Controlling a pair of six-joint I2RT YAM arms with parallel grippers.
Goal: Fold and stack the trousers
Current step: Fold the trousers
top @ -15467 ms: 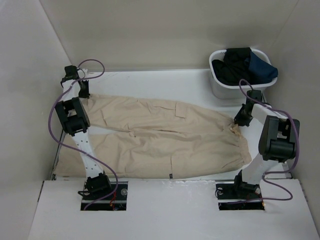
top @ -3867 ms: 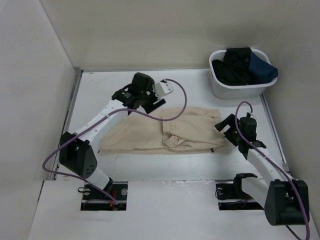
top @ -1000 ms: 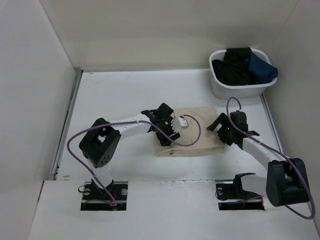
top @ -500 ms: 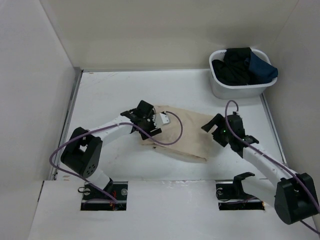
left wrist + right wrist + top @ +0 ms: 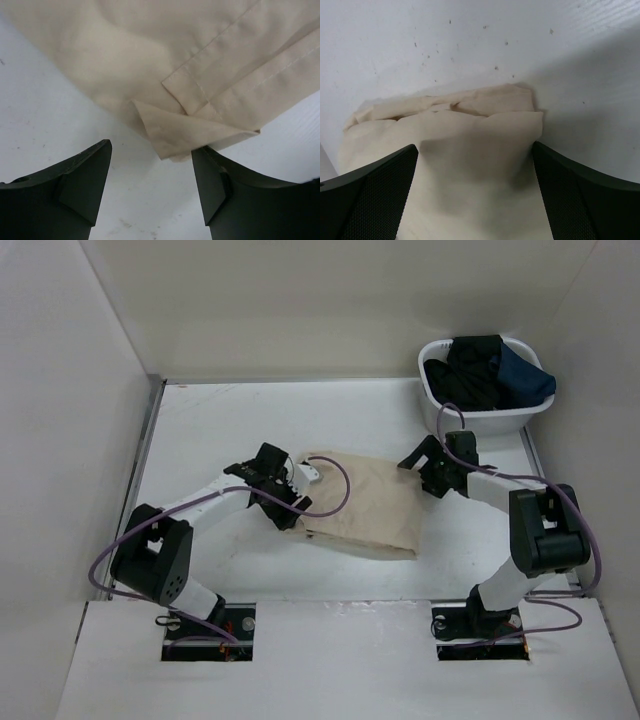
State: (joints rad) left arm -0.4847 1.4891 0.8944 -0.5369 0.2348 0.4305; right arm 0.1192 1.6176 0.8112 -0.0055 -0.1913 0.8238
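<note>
Where the left gripper [image 5: 150, 186] hung low over the worktop [image 5: 40, 115], its jaws stood apart and held nothing. A folded corner of the trousers [image 5: 190, 130] lay just ahead of the tips, pointing into the gap.

Right gripper [image 5: 475, 150]: jaws spread wide, the opposite end of the bundle lying between them, not pinched so far as could be seen.

Trousers [image 5: 360, 502]: one pair, beige, folded into a compact bundle mid-worktop, lying to the right of the left gripper [image 5: 287, 508] and to the left of the right gripper [image 5: 413, 468]. Long axis ran roughly from one gripper to the other, the right end slanting nearer the arm bases. Neither arm judged the nearer; each sat at its own edge.

Basket [image 5: 440, 420]: one, white, far right corner, well apart from the bundle. Dark garments inside: two, one black [image 5: 470, 375], one navy [image 5: 525, 375].
</note>
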